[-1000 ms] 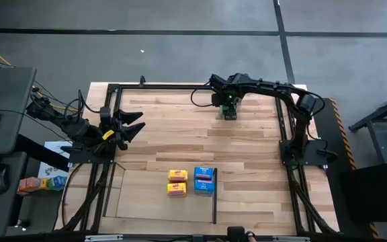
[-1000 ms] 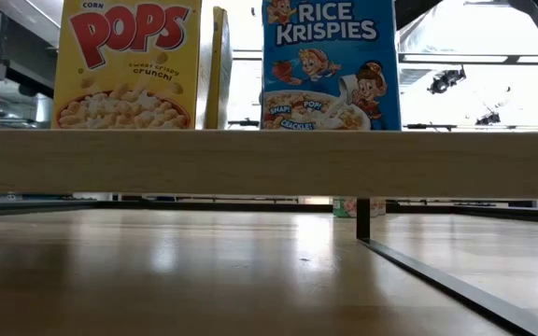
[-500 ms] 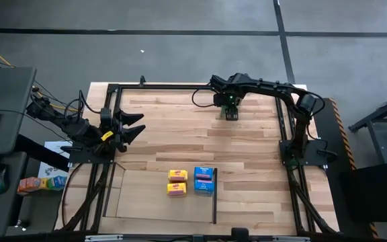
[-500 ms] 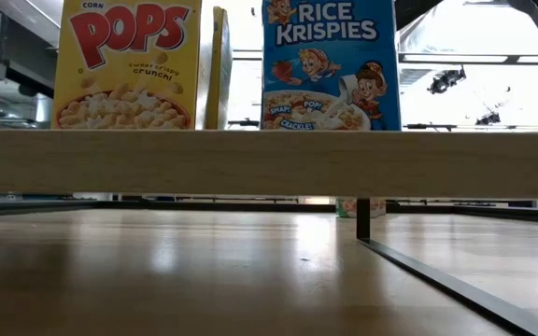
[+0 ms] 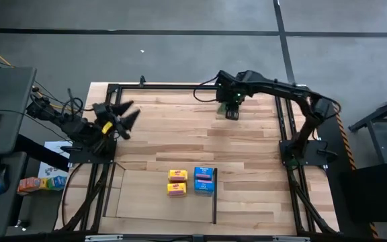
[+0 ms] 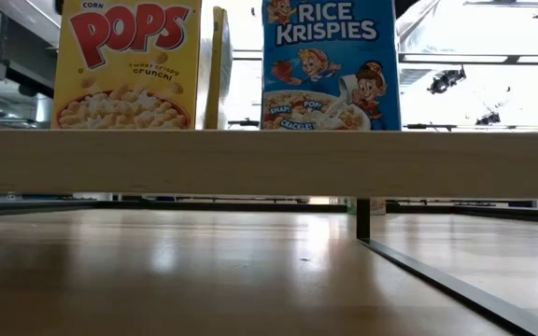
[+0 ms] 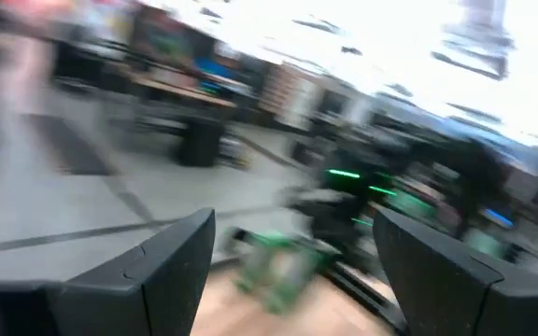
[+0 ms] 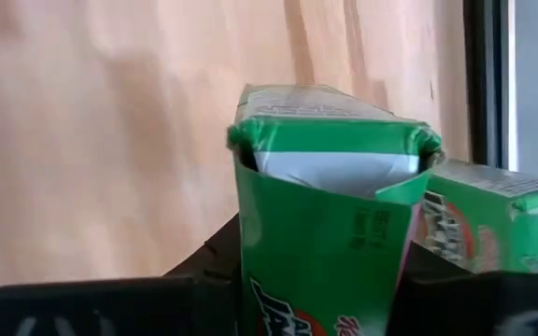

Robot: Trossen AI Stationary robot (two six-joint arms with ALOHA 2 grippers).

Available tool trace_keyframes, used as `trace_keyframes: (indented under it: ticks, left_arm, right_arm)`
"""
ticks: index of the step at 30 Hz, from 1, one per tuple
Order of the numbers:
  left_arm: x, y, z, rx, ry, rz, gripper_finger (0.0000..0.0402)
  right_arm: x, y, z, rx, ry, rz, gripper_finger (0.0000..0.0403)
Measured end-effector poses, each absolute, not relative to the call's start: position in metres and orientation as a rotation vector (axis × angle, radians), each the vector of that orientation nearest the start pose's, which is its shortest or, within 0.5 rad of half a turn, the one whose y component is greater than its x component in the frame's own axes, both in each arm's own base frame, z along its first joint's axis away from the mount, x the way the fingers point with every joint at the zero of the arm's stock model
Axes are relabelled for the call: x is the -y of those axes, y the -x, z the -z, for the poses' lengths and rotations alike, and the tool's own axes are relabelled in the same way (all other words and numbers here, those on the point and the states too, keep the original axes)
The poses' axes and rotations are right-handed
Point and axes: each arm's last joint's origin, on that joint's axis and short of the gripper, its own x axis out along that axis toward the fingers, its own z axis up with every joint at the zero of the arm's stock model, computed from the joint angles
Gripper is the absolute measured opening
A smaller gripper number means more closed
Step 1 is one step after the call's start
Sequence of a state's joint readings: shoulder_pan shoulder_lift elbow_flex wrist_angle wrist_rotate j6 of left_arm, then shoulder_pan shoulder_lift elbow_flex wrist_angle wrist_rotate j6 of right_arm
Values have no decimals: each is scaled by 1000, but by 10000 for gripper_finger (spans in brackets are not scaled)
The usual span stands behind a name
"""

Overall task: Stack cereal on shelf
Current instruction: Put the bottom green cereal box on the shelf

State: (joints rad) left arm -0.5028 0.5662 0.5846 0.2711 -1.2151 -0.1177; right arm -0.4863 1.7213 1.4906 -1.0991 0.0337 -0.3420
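Green cereal box [image 8: 325, 224] sits clamped between the right gripper's [image 5: 231, 102] fingers, near the table's [image 5: 180, 131] 1 o'clock edge; a second green box [image 8: 493, 219] lies just beside it. Left gripper [image 5: 121, 115] hangs at 9 o'clock, fingers spread wide and empty. Two yellow boxes [image 5: 177, 182] and two blue boxes [image 5: 204, 180] stand on the shelf [image 5: 140, 202] at 6 o'clock.

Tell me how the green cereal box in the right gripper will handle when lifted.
The green cereal box looks like thin cardboard with its top flap gaping, so it probably dents under a hard squeeze. It is small, likely light. Tall and narrow, it may tip when the right gripper sets it down.
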Motion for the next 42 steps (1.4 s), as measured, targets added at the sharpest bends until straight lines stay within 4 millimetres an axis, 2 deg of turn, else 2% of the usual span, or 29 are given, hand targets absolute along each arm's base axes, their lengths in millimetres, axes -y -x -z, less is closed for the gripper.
trace_keyframes:
  ticks: [3, 6, 9, 12, 16, 20, 25, 29, 35, 42]
  left_arm:
    - [24, -108, -339, 282, 386, -859, 282]
    - [15, -99, -348, 341, 408, -888, 282]
    - [7, -86, -360, 414, 397, -800, 282]
    - [1, -71, -373, 434, 366, -707, 282]
    - [-4, -53, -385, 355, 366, -570, 282]
    - [-2, -49, -387, 192, 401, -382, 282]
    - [10, -63, -381, 1, 387, -194, 282]
    - [20, -82, -375, -105, 352, -130, 283]
    - [34, -111, -365, -233, 308, -87, 283]
    - [41, -158, -342, -413, 294, -125, 283]
  right_arm:
    - [135, -295, -295, -1229, -134, 207, 107]
    - [105, -303, -313, -1102, -196, 208, 107]
    - [71, -320, -326, -978, -224, 206, 107]
    - [37, -346, -341, -875, -250, 210, 106]
    - [0, -384, -358, -795, -238, 233, 106]
    - [-27, -416, -372, -752, -202, 194, 106]
    - [-36, -436, -382, -793, -192, 175, 106]
    - [-37, -442, -371, -804, -226, 128, 106]
    - [-38, -442, -368, -829, -237, 95, 106]
    - [-40, -443, -370, -809, -217, 68, 106]
